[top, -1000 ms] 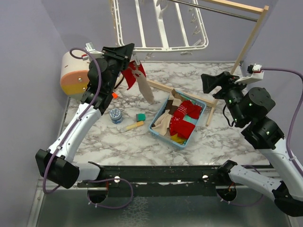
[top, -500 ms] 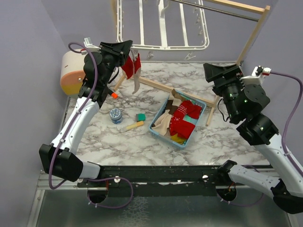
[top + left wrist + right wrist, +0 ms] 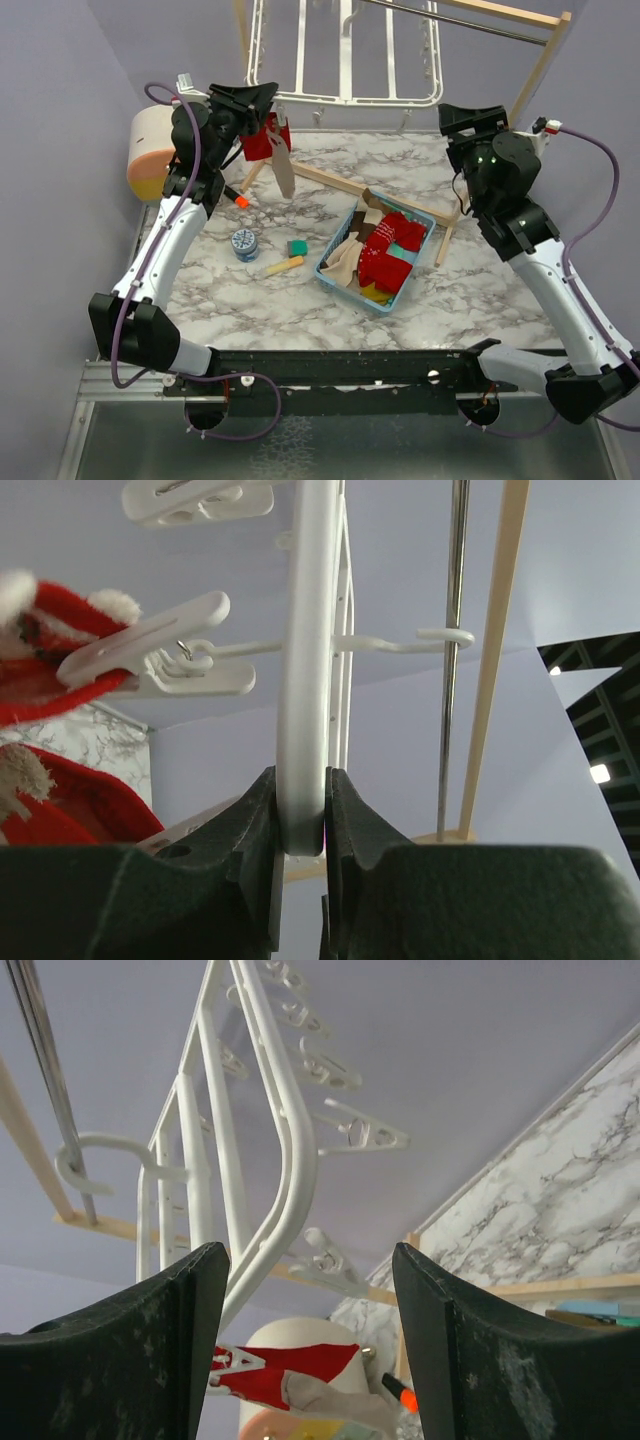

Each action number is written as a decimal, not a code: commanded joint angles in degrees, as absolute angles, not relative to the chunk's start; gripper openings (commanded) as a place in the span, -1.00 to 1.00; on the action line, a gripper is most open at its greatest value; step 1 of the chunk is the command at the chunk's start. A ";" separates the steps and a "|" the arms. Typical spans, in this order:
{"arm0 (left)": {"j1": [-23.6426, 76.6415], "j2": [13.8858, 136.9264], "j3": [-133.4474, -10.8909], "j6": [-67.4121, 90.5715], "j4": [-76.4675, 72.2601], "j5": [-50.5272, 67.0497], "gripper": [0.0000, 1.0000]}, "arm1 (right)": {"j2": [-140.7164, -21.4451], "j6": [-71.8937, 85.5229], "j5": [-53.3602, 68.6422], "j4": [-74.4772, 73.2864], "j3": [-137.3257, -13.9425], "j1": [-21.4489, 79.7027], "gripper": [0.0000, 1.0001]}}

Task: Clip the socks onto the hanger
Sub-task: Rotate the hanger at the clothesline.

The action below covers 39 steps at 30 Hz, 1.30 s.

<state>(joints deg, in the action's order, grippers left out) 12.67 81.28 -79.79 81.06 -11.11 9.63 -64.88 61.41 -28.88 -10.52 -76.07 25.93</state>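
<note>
1. Socks first: one red sock [image 3: 268,140] with a pale toe hangs under the near left corner of the hanger [image 3: 345,60]. It looks pinched in a white clip [image 3: 150,645], though I cannot see how deep the bite is. The other socks lie heaped in the light-blue basket [image 3: 350,293], well below the hanger and in front of it.
2. That hanger hangs from the rod of the wooden stand [image 3: 535,75]. My left fingers [image 3: 260,99] are clamped tight on its near rim bar, just beside the clipped sock, with the bar squeezed between them.
3. My right fingers [image 3: 468,112] are spread wide and hold nothing. They are raised to the hanger's near right corner. The wrist view shows the rim running up between them, and I judge them near it but not touching.
4. As I read it, the step is steadying the frame so that clipping goes cleanly. My left clamp should hold firm and square so the hanger cannot swing or twist on its hook.
5. My right fingers should close on the plain rim, clear of the dangling clips, so none gets knocked or jammed.
6. Before my left lets go, the red sock should hang freely with its fabric well inside the clip; a shallow bite could slip.
7. Beneath the hanger, the marble surface [image 3: 250,290] carries the basket, from which I judge the next sock should come.
</note>
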 commanded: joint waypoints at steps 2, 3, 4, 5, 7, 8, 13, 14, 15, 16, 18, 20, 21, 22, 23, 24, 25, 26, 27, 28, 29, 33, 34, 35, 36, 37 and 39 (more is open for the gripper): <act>11.98 82.69 -81.39 81.19 -10.10 12.32 -0.64 | -66.16 64.13 -19.31 -5.73 -78.15 19.31 0.39; 11.90 82.80 -81.39 81.25 -10.04 12.48 -0.64 | -66.88 64.50 -17.52 -5.72 -78.62 18.04 0.37; 11.86 82.79 -81.38 81.23 -10.10 12.58 -0.64 | -67.55 64.77 -15.82 -5.34 -78.82 17.20 0.35; 11.73 82.87 -81.46 81.28 -10.11 12.60 -0.64 | -68.03 64.94 -14.34 -4.68 -78.84 16.53 0.32; 11.57 83.02 -81.67 81.25 -10.11 12.74 -0.64 | -69.15 64.96 -11.40 -2.88 -78.99 15.91 0.30; 11.52 83.14 -81.87 81.17 -10.07 12.96 -0.64 | -69.96 65.00 -10.32 -2.97 -79.66 15.71 0.30; 11.17 83.74 -82.74 80.99 -9.84 13.77 -0.64 | -72.41 64.90 -6.91 -2.37 -81.54 15.35 0.25; 11.09 83.87 -82.95 80.95 -9.78 13.92 -0.64 | -72.79 64.98 -6.52 -2.37 -81.87 15.30 0.24; 11.08 84.04 -83.23 80.95 -9.76 14.09 -0.64 | -73.18 64.95 -6.14 -2.50 -82.35 15.29 0.20; 11.03 84.17 -83.37 80.90 -9.76 14.31 -0.64 | -73.71 64.94 -5.79 -2.94 -82.90 15.29 0.17; 10.99 84.42 -83.81 80.95 -9.76 14.76 -0.64 | -74.31 65.14 -5.03 -3.25 -83.28 15.29 0.07; 10.99 84.46 -84.13 80.80 -9.63 15.03 -0.64 | -74.54 65.57 -4.37 -2.98 -83.08 15.29 -0.08; 10.99 84.54 -84.38 80.73 -9.56 15.25 -0.62 | -74.58 65.83 -4.16 -2.91 -82.98 15.29 -0.14; 11.00 84.57 -84.56 80.61 -9.39 15.47 -0.59 | -74.61 66.09 -3.84 -2.97 -82.87 15.29 -0.19; 10.94 84.48 -84.75 80.45 -9.22 15.62 -0.54 | -74.59 66.40 -3.45 -3.06 -82.86 15.25 -0.24; 10.90 84.44 -84.93 80.30 -9.01 15.71 -0.48 | -74.55 66.94 -3.05 -3.03 -82.77 15.22 -0.27; 10.90 84.35 -85.06 80.13 -8.83 15.81 -0.41 | -74.46 67.43 -2.74 -2.95 -82.65 15.21 -0.33; 10.90 84.23 -85.14 79.88 -8.67 15.88 -0.33 | -74.30 67.99 -2.42 -2.84 -82.37 15.21 -0.40; 10.90 84.10 -85.21 79.56 -8.43 16.03 -0.22 | -74.01 68.43 -2.15 -2.57 -82.01 15.21 -0.44; 10.90 83.92 -85.25 79.21 -8.05 16.20 -0.12 | -73.71 69.16 -1.89 -2.33 -81.62 15.23 -0.51; 10.90 83.60 -85.19 78.81 -7.48 16.32 -0.02 | -73.34 69.51 -1.76 -2.29 -81.38 15.26 -0.57; 10.90 81.43 -83.63 77.34 -5.88 16.51 0.17 | -71.73 71.43 -1.30 -2.20 -80.16 15.21 -0.79; 10.90 80.89 -83.03 77.21 -5.69 16.57 0.19 | -71.39 71.91 -1.07 -2.32 -80.01 15.21 -0.82; 10.90 80.29 -82.37 77.13 -5.66 16.66 0.20 | -71.11 72.44 -0.94 -2.55 -79.83 15.22 -0.85; 10.90 79.74 -81.76 77.09 -5.37 16.83 0.20 | -70.76 72.81 -0.84 -2.85 -79.68 15.27 -0.88; 10.90 79.20 -81.36 77.09 -5.23 17.10 0.21 | -70.49 73.17 -0.71 -3.06 -79.59 15.27 -0.90; 10.90 78.20 -80.64 77.00 -4.76 17.78 0.22 | -69.68 73.61 -0.48 -3.43 -79.32 15.21 -0.92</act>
